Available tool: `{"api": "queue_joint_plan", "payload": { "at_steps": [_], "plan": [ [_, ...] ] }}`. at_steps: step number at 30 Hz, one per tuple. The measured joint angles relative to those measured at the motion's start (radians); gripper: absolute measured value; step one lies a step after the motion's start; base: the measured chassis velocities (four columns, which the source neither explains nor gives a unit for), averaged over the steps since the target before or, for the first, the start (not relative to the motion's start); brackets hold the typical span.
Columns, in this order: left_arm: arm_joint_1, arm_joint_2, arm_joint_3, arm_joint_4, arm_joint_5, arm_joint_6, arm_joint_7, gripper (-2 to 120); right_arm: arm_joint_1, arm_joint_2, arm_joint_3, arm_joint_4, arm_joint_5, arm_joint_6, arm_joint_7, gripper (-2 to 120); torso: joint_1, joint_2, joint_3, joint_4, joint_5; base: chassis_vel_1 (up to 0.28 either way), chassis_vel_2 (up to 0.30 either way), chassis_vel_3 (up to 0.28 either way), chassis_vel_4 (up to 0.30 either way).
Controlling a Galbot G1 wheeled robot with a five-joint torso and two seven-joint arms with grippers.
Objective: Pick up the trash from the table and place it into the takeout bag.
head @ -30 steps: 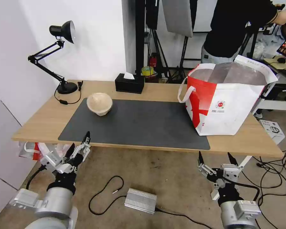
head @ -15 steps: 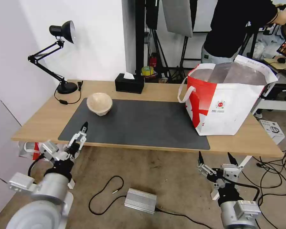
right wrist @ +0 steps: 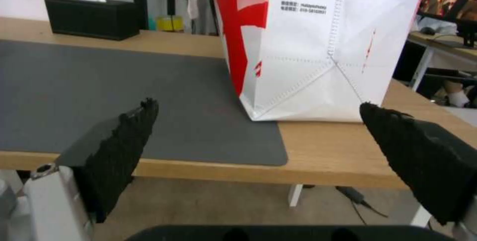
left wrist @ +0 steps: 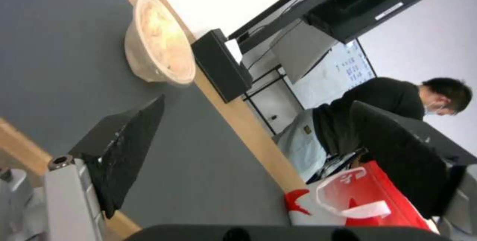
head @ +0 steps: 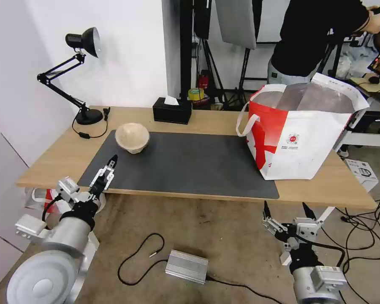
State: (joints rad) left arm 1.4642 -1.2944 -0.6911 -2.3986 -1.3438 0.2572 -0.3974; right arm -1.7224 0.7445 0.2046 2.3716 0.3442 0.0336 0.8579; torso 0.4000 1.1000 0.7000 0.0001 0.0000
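Now I am aiming my left tool (head: 106, 172), spread wide, at the beige pulp bowl (head: 132, 137) toward one o'clock, since it needs bagging. My right tool (head: 285, 212) is waiting wide in front of the table (head: 63, 158), near the takeout bag (head: 299, 137).

On the table (head: 198, 120), the mat (head: 185, 164) is the landmark: bowl (head: 132, 137) on its far-left corner, bag (head: 297, 133) at its right end, tissue box (head: 172, 110) behind it, lamp (head: 82, 76) behind-left.

The right gripper (right wrist: 258, 151) hangs with fingers (right wrist: 119, 144) spread before the worktop (right wrist: 328, 155) edge, facing the takeout bag (right wrist: 308, 47) on the dark mat (right wrist: 99, 95).
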Motion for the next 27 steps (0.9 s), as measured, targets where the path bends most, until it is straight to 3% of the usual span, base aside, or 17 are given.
{"api": "queue_joint_plan", "payload": {
  "at_steps": [13, 27],
  "plan": [
    [-0.117, 0.038, 0.017, 0.087, -0.094, 0.011, -0.051, 100, 0.000, 0.000, 0.000, 0.000, 0.000, 0.000, 0.000, 100, 0.000, 0.000, 0.000, 0.0000, 0.0001, 0.000, 0.000, 0.000, 0.000],
    [-0.220, 0.093, 0.038, 0.178, -0.127, 0.012, -0.094, 100, 0.000, 0.000, 0.000, 0.000, 0.000, 0.000, 0.000, 100, 0.000, 0.000, 0.000, -0.0001, 0.0000, 0.000, 0.000, 0.000, 0.000]
  ]
}}
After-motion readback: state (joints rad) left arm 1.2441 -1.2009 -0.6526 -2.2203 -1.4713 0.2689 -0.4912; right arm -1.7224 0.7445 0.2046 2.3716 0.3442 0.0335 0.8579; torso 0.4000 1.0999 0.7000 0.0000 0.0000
